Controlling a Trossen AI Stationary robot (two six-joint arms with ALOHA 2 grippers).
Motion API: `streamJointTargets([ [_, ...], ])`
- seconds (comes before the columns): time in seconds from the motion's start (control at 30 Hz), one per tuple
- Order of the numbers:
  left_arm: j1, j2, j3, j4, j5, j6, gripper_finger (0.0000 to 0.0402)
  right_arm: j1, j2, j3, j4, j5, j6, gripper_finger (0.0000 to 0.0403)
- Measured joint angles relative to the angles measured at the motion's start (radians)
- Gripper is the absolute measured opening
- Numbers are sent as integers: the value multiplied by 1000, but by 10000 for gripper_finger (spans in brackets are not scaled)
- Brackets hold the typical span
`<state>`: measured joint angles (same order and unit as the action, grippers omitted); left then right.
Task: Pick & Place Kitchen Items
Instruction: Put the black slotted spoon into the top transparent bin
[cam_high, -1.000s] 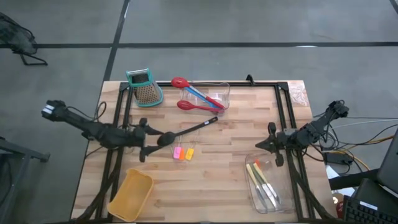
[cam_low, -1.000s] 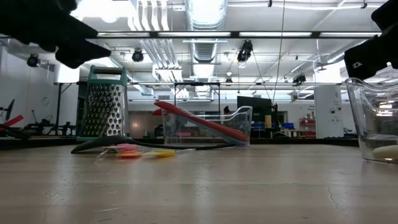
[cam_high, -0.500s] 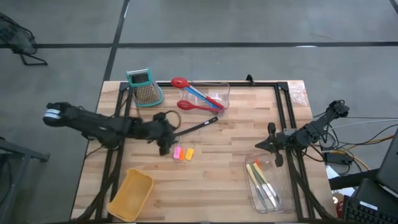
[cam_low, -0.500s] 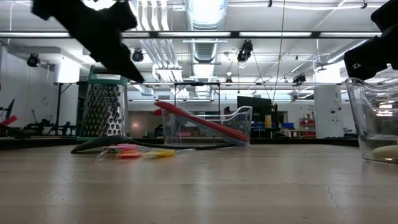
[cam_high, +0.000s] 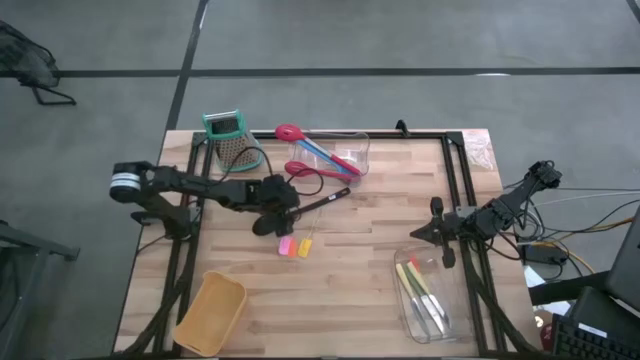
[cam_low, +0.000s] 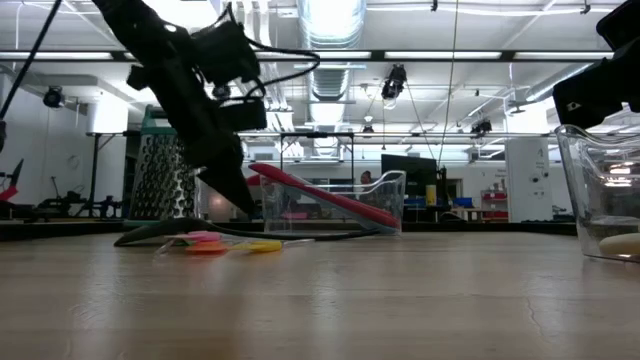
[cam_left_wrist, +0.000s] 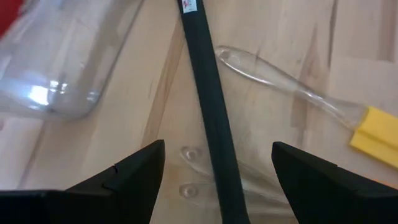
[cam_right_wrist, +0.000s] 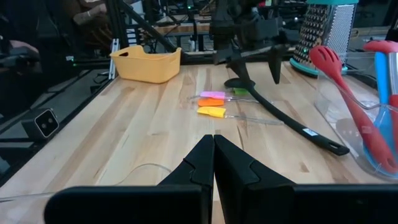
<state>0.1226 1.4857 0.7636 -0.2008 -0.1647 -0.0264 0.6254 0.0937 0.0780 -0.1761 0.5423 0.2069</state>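
The left gripper (cam_high: 272, 205) hovers above the black ladle (cam_high: 318, 202), its fingers (cam_left_wrist: 134, 180) spread wide with the ladle's handle running between them — not clamped. The ladle lies flat on the wooden table (cam_high: 370, 280), its bowl end under the gripper and its handle pointing toward the clear bin (cam_high: 352, 152) that holds the red spoons (cam_high: 312, 170) and a blue utensil (cam_high: 318, 152). Just beside the ladle lie small clear-handled pieces with pink (cam_high: 286, 245), orange (cam_high: 295, 246) and yellow (cam_high: 304, 244) ends. The right gripper (cam_high: 432, 232) waits at the table's right side, fingers pressed together, near a clear tray (cam_high: 442, 322) of utensils.
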Motion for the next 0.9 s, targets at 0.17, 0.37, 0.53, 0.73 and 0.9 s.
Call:
streamJointTargets([
  [0.17, 36, 74, 17, 32, 60, 1, 300, 0, 0, 0, 0, 0, 0, 9],
  [0.37, 48, 135, 35, 46, 74, 5, 300, 0, 0, 0, 0, 0, 0, 9],
  [0.53, 55, 178, 57, 51, 117, 5, 300, 0, 0, 0, 0, 0, 0, 9],
  [0.73, 88, 225, 81, 53, 171, 4, 300, 0, 0, 0, 0, 0, 0, 9],
  [0.9, 96, 225, 82, 53, 185, 4, 300, 0, 0, 0, 0, 0, 0, 9],
])
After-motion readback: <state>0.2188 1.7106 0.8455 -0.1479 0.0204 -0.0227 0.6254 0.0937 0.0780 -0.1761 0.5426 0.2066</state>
